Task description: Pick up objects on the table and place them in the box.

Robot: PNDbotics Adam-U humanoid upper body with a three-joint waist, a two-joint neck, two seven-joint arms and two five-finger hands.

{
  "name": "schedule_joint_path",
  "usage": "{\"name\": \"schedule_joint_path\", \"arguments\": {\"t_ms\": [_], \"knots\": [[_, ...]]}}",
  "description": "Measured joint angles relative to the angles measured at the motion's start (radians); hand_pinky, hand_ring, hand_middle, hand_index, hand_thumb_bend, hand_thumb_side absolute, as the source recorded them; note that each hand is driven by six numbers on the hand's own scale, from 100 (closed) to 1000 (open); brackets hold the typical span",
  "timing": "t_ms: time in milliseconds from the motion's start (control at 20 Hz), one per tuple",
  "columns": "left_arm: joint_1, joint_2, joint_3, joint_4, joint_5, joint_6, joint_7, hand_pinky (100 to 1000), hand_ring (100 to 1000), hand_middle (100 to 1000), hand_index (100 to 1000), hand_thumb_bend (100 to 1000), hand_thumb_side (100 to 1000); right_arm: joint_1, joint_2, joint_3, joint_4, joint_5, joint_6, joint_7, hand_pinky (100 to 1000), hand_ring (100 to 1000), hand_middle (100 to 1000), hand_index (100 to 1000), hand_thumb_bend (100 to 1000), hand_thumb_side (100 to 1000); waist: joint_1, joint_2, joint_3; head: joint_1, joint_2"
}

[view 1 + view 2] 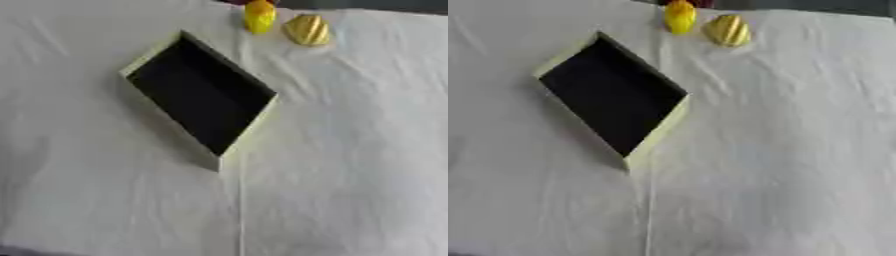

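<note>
Sitting open and empty on the white surface, the box is awaiting two yellow objects, possibly fruit, lying beyond it; neither hand is showing, so fingers cannot be judged.

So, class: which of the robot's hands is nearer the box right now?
Neither can be judged: no hand shows in either view. The box lies open and dark inside on the white cloth, with two yellow objects beyond it at the far edge.
</note>
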State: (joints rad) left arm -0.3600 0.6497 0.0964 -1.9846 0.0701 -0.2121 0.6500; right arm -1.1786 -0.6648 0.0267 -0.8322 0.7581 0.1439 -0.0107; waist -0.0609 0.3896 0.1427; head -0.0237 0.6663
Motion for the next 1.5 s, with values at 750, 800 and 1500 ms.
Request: {"name": "schedule_joint_path", "arguments": {"t_ms": [750, 800, 1500], "knots": [[0.000, 0.000, 0.000, 0.000, 0.000, 0.002, -0.002, 863, 913, 891, 825, 393, 809, 0.000, 0.000, 0.014, -0.017, -0.002, 0.002, 0.006, 868, 856, 904, 896, 100, 651, 0.006, 0.002, 0.000, 0.015, 0.000], [0.000, 0.000, 0.000, 0.000, 0.000, 0.002, -0.002, 863, 913, 891, 825, 393, 809, 0.000, 0.000, 0.017, -0.018, -0.002, 0.001, 0.009, 868, 856, 905, 896, 100, 652, 0.007, 0.002, 0.000, 0.009, 0.000], [-0.003, 0.000, -0.006, 0.000, 0.003, 0.009, -0.010, 862, 911, 891, 825, 396, 809, -0.091, 0.100, 0.052, 0.020, 0.061, -0.025, 0.081, 870, 861, 914, 907, 100, 683, 0.007, -0.005, 0.028, -0.050, 0.000]]}}
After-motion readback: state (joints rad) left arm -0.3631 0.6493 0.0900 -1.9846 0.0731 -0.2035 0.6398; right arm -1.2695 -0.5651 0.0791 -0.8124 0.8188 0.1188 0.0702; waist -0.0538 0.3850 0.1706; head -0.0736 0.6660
